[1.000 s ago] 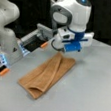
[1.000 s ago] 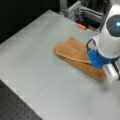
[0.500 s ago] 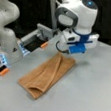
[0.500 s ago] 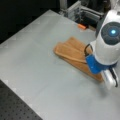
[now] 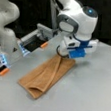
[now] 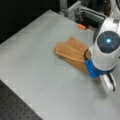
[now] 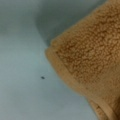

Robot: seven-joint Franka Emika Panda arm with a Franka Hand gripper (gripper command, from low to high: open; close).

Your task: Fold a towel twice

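- The towel (image 5: 48, 76) lay on the grey table (image 5: 93, 93) as a long, narrow strip, already folded over on itself, with a raised crease running along its length in both front views (image 6: 71, 53).
- Its near end, toward a front view's bottom left, curled up in a loose loop.
- The wrist view showed a rounded terry corner (image 7: 85, 65) resting on the table, a tiny dark speck (image 7: 42, 77) beside it.
- The gripper (image 5: 64, 54) hung right over the towel's far end, down against the cloth; I could not tell whether its fingers were clenched or released, since the arm's blue and white body hid them.
- Behind the table stood a metal frame (image 5: 40, 35) with small orange pieces (image 5: 44, 44).
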